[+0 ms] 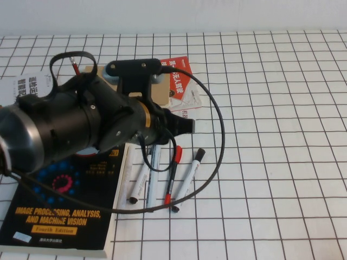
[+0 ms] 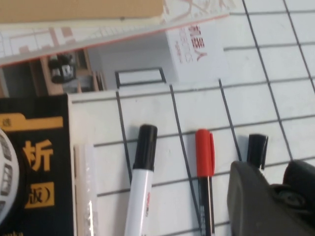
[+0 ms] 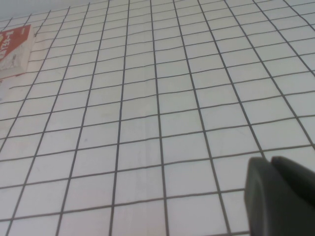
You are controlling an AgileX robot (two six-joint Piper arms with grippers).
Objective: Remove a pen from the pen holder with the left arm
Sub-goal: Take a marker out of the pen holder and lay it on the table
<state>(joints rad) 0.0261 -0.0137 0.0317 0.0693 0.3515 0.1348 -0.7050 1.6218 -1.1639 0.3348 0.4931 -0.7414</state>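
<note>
**Your left hand (image 1: pixel 187 125) is hovering over four pens (image 1: pixel 172 179), grip unclear.**
Center on one barrel; closed right hand (image 3: pixel 275 196) is idling over table (image 3: pixel 147 123).

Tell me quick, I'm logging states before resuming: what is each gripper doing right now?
Left gripper: over the pens on the table; open or shut cannot be told.
Right gripper: above the table, fingers shut, holding nothing.

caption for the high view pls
left claw near four pens lying on the grid table beside a textbook; right claw off-frame, over the table
</note>
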